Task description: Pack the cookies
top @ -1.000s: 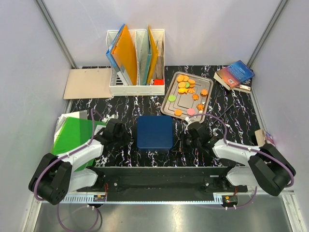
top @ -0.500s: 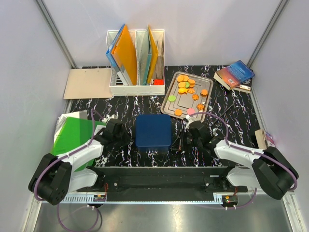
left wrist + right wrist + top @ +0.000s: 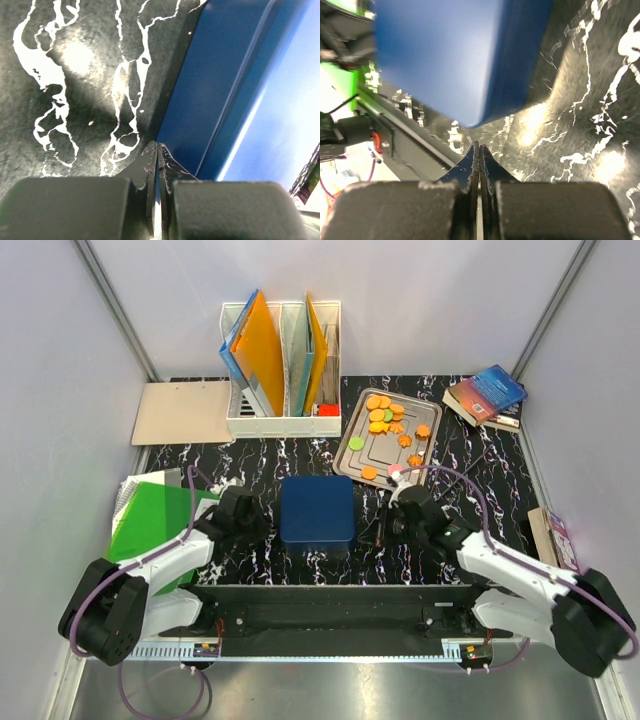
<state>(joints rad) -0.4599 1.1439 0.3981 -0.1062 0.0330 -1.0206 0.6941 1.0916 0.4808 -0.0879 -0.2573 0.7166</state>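
two arms, white link shells, bulky black joint housings: left arm (image 3: 165, 560), right arm (image 3: 512, 570). lilac cable (image 3: 189, 505) looped along each from base to wrist. left gripper (image 3: 157, 149) and right gripper (image 3: 479, 147) black, thin scuffed fingers (image 3: 150, 167) tapering to points, blocky matte mounts.

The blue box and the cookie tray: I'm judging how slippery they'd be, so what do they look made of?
Blue box: probably painted metal or hard plastic; smooth faces, soft satin sheen, crisp edges.
Tray: likely metal; silvery brushed surface, pressed ridges, raised rim.
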